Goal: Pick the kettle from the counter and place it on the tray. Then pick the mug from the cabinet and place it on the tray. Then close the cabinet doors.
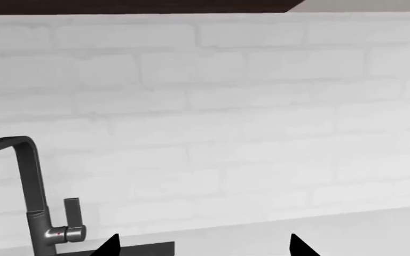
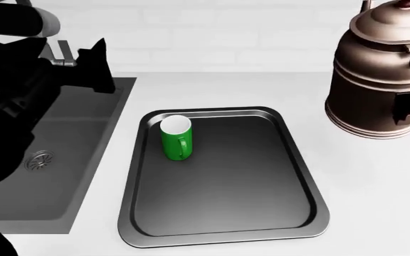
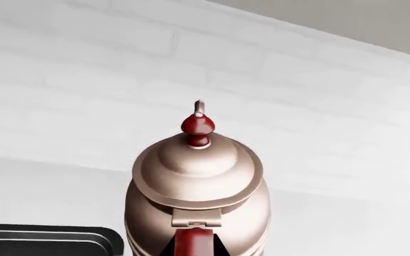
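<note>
white counter (image 2: 212, 88), brick wall behind. the kettle (image 2: 377, 74) hangs upper right, handle pinched in the right gripper (image 3: 192, 246). the mug (image 2: 175, 137) stands on the tray (image 2: 301, 176). left gripper (image 1: 203, 246) spread wide by the sink (image 2: 84, 144).

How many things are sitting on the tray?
1. Only the green mug stands on the tray, upright near its far left corner. The kettle is off to the tray's right, not on it. Nothing seems hidden on the tray.

White brick wall (image 1: 247, 106) at twelve o'clock; dark faucet (image 1: 38, 202) and sink (image 2: 62, 160) at nine o'clock
</note>
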Robot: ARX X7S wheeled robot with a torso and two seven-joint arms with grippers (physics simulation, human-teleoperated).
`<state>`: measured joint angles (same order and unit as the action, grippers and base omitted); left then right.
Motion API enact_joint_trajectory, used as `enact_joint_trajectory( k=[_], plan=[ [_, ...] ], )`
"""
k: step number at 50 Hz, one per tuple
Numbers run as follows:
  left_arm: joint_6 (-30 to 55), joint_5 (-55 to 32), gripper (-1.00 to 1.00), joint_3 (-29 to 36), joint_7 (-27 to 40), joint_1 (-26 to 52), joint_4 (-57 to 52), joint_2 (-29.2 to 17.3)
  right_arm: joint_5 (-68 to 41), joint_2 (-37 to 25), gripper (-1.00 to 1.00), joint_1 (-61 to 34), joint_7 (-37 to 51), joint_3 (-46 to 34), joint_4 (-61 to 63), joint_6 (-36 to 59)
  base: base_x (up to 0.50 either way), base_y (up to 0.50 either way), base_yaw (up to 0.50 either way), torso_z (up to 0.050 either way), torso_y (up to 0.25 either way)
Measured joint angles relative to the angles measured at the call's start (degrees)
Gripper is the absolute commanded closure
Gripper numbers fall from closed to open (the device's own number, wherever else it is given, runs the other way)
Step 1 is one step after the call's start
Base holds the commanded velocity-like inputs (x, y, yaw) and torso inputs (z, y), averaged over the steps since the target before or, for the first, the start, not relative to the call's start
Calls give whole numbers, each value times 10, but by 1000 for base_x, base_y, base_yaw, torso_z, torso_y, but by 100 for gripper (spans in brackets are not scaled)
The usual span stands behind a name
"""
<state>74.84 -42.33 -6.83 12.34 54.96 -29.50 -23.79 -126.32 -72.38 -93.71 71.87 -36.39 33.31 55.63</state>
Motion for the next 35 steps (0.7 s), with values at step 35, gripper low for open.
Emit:
enact_joint_trajectory(
  k=[35],
  plan=[
    [-7, -10, -100, -10, 5, -4, 6, -12, 74, 169, 100, 17, -18, -25, -2, -43, 0, 0, 0, 0, 1]
  ],
)
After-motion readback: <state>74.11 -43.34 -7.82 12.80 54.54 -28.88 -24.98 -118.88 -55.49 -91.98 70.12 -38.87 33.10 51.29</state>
